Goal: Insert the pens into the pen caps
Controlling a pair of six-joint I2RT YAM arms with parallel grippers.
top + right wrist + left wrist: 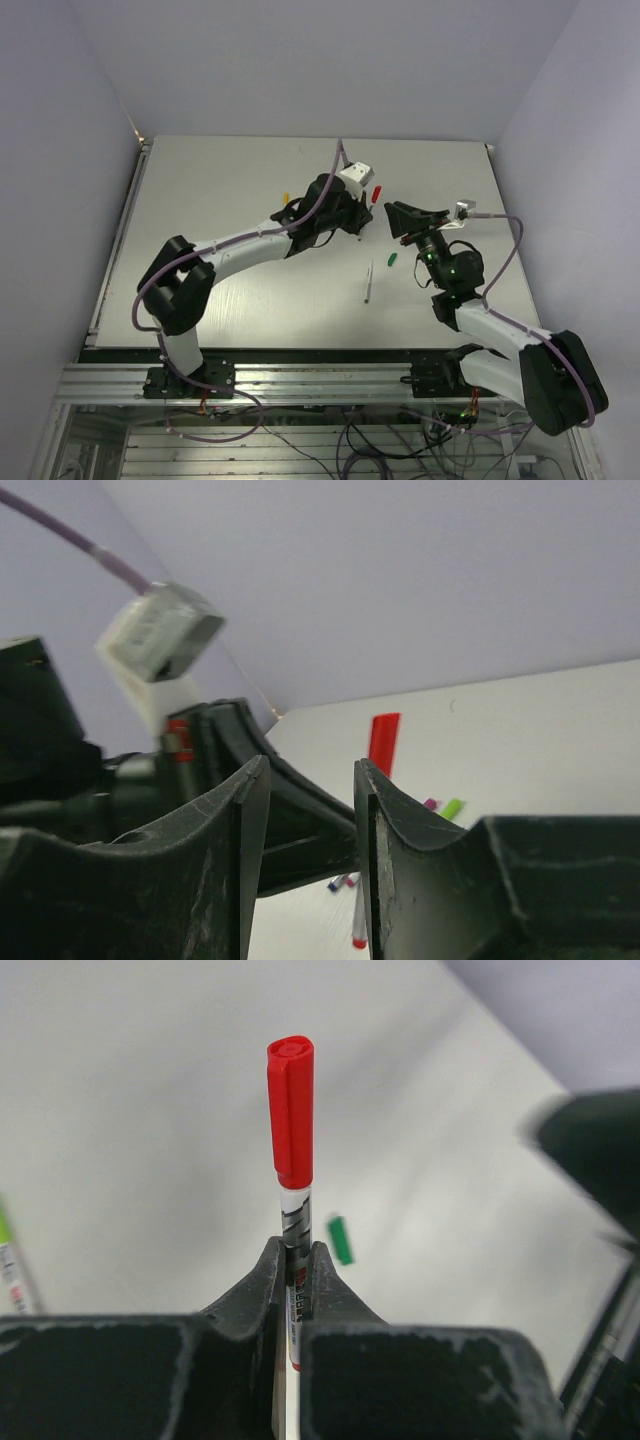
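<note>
My left gripper (296, 1250) is shut on a white-grey pen (297, 1300) with a red end. A red cap (291, 1110) sits on that pen's tip, above the fingers. In the top view this gripper (364, 212) holds the capped pen (376, 193) over the table's middle. My right gripper (397, 224) is open and empty, just right of it. In the right wrist view (310, 780) the red cap (383, 742) shows just above its right finger's tip. A green cap (393, 258) and a loose pen (368, 283) lie on the table.
A yellow cap (284, 197) lies left of the left gripper. The right wrist view shows small magenta (430, 804) and light green (453, 808) ends on the table beyond. The green cap (341, 1240) also shows in the left wrist view.
</note>
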